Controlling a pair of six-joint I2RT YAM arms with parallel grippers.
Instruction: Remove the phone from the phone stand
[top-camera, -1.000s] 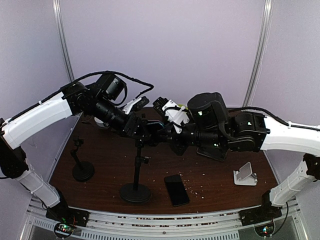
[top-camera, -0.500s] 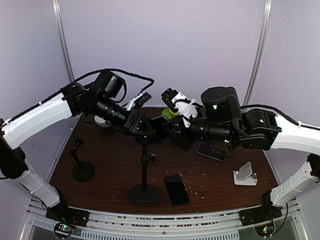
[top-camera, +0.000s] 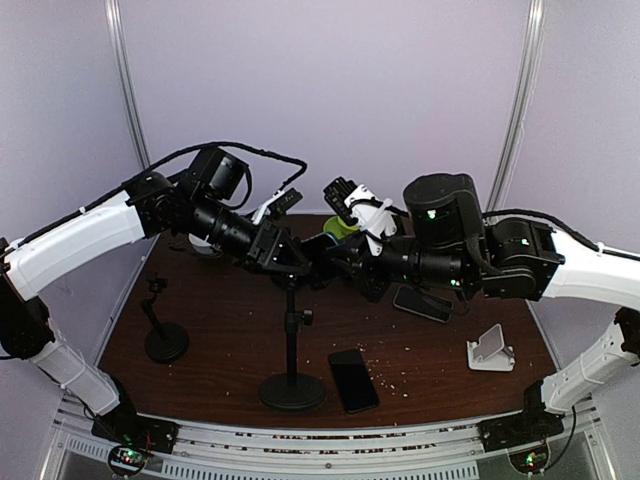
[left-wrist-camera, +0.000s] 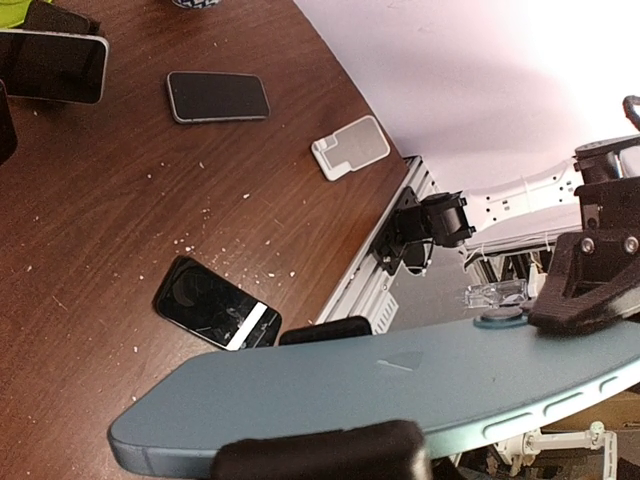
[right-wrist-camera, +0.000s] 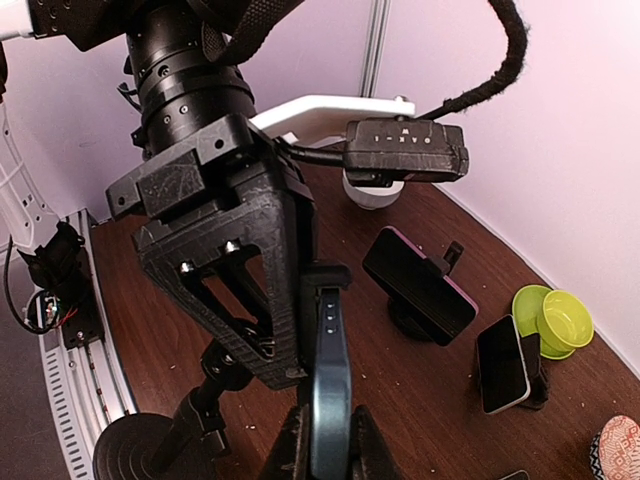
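Over a brown worktop (top-camera: 210, 300), the white-sleeved left arm (top-camera: 80, 230) and right arm (top-camera: 580, 275) reach in from either side and meet at centre, at the top of the black phone stand (top-camera: 291, 390), whose round base sits near the front edge. Its pole rises to just beneath the claws; whether its clamp still grips anything cannot be told. The blue phone (left-wrist-camera: 400, 385) is held in the air between the arms: the left claw (left-wrist-camera: 322, 392) holds the head of the phone stand, and the right claw (right-wrist-camera: 330, 445) pinches the phone, seen edge-on. A dark phone (top-camera: 353, 380) lies flat just right of the base, and a small white holder (top-camera: 490, 350) stands at near right.
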